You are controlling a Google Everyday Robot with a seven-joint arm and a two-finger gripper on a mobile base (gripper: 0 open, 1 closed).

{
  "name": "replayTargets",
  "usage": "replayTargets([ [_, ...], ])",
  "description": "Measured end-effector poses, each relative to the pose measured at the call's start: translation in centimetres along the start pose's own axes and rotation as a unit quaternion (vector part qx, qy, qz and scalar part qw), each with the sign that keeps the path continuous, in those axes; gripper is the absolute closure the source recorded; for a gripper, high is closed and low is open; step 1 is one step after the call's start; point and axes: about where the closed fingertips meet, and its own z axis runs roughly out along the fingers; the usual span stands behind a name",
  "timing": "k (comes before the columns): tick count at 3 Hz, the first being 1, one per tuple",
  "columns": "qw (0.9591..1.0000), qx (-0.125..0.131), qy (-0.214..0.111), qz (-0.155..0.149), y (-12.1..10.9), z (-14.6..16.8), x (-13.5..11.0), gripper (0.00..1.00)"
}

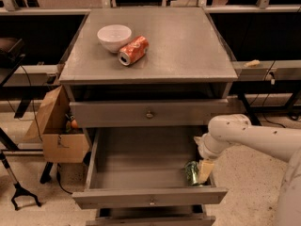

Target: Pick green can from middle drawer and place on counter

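Camera view: one green can [191, 173] in middle drawer [136, 171], tool [199, 171] beside it, grip unclear.

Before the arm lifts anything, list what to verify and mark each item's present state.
1. middle drawer pulled open: ok.
2. green can in view, in the drawer's front right corner: ok.
3. gripper down inside the drawer, at the can: ok.
4. Secure hold on the can: cannot tell.
5. Bare room on the counter, right of the orange can and white bowl: ok.
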Motion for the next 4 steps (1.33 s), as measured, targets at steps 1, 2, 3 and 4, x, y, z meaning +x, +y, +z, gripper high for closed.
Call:
replayTargets([
  [1, 0.9991, 0.018, -0.005, -0.039, -0.6, 1.9, -0.2, 0.0],
  [2, 0.9971, 0.024, 0.001, -0.072, -1.0, 3.9, -0.5, 0.0],
  [3, 0.9959, 0.024, 0.008, -0.087, -0.9, 5.6, -0.1, 0.0],
  [4, 0.9945, 0.02, 0.008, -0.102, 1.1, 9.1, 1.0, 0.0],
])
